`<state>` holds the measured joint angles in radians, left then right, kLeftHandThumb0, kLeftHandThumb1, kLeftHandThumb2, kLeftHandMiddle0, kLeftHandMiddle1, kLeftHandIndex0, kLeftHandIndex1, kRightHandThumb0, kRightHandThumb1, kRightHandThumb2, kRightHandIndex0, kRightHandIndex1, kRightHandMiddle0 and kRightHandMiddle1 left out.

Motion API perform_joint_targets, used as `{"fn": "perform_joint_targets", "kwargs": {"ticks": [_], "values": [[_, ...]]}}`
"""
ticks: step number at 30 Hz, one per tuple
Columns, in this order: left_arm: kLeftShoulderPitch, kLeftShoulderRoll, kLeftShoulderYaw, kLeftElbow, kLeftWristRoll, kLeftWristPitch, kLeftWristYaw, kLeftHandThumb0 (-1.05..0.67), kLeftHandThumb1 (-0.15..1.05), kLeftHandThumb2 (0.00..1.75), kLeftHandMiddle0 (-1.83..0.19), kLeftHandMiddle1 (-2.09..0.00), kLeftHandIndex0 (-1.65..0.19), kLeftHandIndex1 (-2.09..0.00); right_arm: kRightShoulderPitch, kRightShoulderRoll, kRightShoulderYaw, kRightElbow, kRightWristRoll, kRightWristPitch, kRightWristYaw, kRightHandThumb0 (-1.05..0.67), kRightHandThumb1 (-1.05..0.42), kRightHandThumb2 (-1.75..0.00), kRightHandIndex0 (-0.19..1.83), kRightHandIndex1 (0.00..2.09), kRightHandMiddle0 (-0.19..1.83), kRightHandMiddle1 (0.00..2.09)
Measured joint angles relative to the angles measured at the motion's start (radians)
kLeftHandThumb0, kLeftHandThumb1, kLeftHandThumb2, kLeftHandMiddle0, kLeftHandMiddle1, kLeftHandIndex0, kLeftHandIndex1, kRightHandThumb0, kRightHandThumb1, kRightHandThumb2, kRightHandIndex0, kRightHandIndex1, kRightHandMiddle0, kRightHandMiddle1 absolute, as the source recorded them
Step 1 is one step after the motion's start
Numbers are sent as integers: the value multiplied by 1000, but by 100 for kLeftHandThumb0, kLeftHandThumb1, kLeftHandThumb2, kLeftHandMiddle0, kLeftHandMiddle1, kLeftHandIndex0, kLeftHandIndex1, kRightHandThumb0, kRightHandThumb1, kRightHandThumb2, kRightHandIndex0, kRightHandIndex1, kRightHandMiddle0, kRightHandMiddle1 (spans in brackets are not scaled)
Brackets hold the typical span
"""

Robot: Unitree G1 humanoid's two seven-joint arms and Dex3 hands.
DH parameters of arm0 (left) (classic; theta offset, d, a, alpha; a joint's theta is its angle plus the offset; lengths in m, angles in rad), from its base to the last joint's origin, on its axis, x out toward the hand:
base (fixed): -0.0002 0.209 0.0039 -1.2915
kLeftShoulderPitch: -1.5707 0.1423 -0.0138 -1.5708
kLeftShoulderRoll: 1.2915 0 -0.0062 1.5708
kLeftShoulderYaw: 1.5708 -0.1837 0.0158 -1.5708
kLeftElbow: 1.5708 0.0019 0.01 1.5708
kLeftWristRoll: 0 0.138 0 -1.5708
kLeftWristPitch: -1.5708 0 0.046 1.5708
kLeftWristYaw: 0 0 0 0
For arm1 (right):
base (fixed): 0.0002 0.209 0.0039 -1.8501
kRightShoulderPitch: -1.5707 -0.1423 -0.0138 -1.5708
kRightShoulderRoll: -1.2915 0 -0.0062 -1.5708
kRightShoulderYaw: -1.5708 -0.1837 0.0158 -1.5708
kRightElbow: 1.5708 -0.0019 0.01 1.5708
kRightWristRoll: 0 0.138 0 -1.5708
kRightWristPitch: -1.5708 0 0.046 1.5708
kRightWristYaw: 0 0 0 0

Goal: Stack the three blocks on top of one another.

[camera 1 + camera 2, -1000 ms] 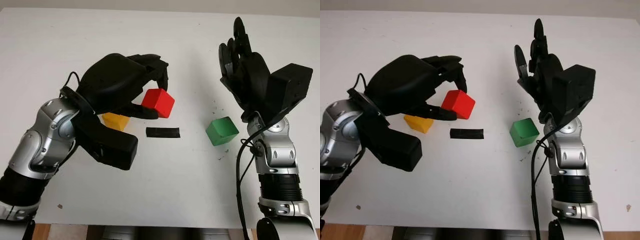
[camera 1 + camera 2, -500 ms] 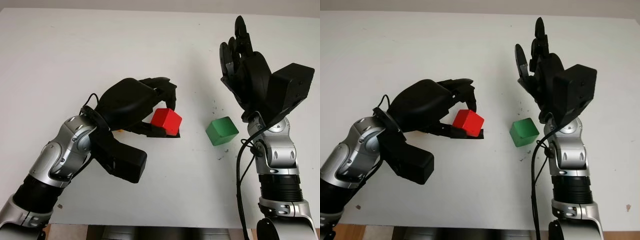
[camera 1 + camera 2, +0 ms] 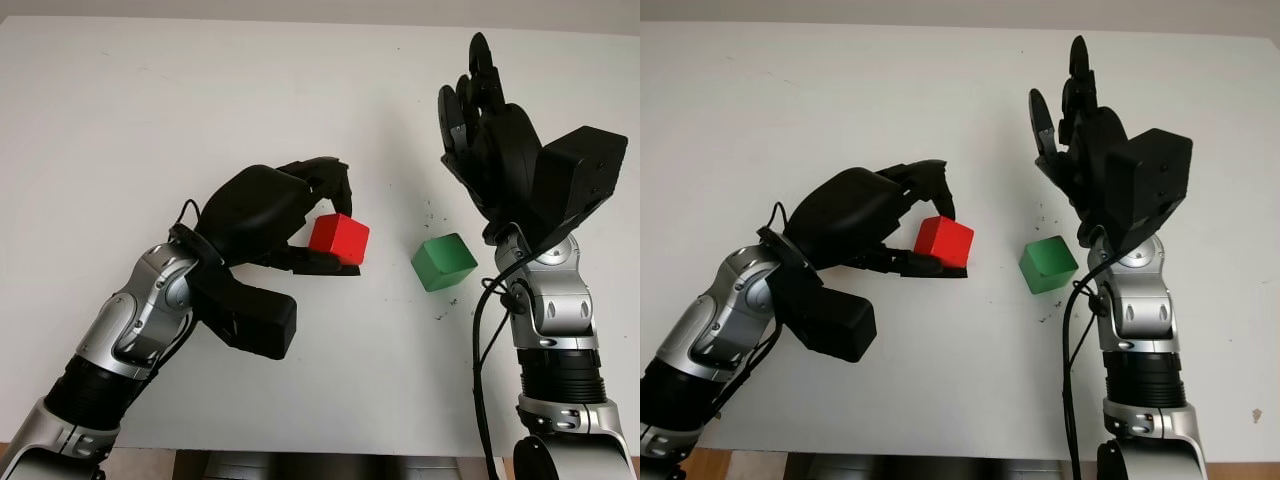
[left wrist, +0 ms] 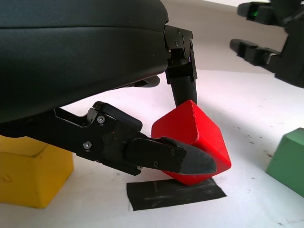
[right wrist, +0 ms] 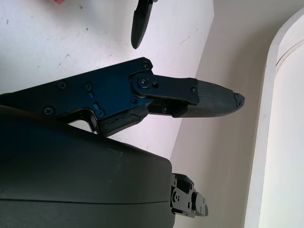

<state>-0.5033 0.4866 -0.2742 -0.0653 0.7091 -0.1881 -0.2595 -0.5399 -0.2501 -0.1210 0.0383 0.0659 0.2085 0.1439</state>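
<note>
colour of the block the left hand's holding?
Red block, gripped by the left hand; clearest in the left wrist view.

My head eyes: look down on my table (image 3: 300, 100), sharing it.
My wrists: close behind my hands.

A white table (image 3: 200, 110) is spreading under and beyond both hands, lightly speckled. Beyond the raised right hand, a pale wall (image 5: 223, 142) is perhaps meeting a white panel.
</note>
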Motion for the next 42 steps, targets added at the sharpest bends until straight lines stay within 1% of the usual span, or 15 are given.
{"fn": "perform_joint_targets", "kwargs": {"ticks": [1, 6, 9, 14, 17, 18, 21, 22, 25, 28, 31, 34, 42], "values": [[0, 0, 0, 0, 6, 8, 1, -45, 105, 34, -25, -6, -12, -199, 0, 0, 0, 0, 0, 1, 0, -77, -105, -53, -19, 0, -19, 0], [-1, 5, 0, -1, 70, 58, 7, -45, 105, 35, -23, -5, -19, -179, 0, 0, 0, 0, -2, 1, 3, -76, -105, -53, -19, 0, -19, 0], [-1, 5, 0, -1, 76, 74, 5, -46, 105, 34, -24, -6, -22, -170, 0, 0, 0, 0, -1, 1, 6, -77, -105, -52, -19, 0, -19, 0], [-1, 5, 0, -3, 85, 91, -15, -47, 105, 33, -24, -6, -26, -162, 0, 0, 0, 0, 2, 1, 7, -76, -105, -52, -19, 0, -19, 0], [-1, 1, 0, -6, 86, 109, -23, -50, 105, 23, -23, -5, -29, -160, 0, 0, 0, -1, 1, 5, 3, -76, -105, -51, -19, 0, -19, 0], [-1, 0, 0, -8, 86, 113, -23, -51, 105, 21, -21, -4, -26, -157, 0, 0, 0, -1, 1, 5, 3, -76, -105, -51, -19, 0, -19, 0], [-1, -1, 0, -12, 89, 119, -24, -56, 105, 20, -17, -4, -16, -133, 0, 0, 0, -2, 0, 5, 1, -76, -105, -51, -19, 0, -19, 0], [-1, -1, 0, -12, 92, 120, -25, -57, 105, 21, -13, -4, -12, -119, 0, 0, 0, -2, 1, 5, 1, -76, -105, -51, -19, 0, -19, 0], [-2, -1, -1, -12, 95, 124, -33, -58, 105, 20, -8, -4, -10, -98, 0, 0, 0, -2, 1, 5, 1, -75, -105, -51, -19, 0, -19, 0], [-2, -1, -1, -12, 96, 124, -34, -57, 105, 19, -7, -5, -9, -92, 0, 0, 0, -2, 0, 5, 1, -75, -105, -51, -19, 0, -19, 0], [-2, -1, -1, -13, 96, 124, -37, -57, 105, 18, -5, -5, -10, -81, 0, 0, 0, -2, 0, 5, 1, -74, -105, -51, -19, 0, -19, 0], [-2, -1, -1, -14, 96, 125, -37, -57, 105, 17, -5, -5, -12, -75, 0, 0, 0, -3, 1, 5, 6, -74, -105, -52, -19, 0, -19, 0], [-1, -4, -1, -51, 92, 136, -60, -57, 105, 18, -4, -5, -14, -73, 0, -2, 0, -5, 0, 6, 13, -75, -105, -52, -19, 0, -19, 0]]}}
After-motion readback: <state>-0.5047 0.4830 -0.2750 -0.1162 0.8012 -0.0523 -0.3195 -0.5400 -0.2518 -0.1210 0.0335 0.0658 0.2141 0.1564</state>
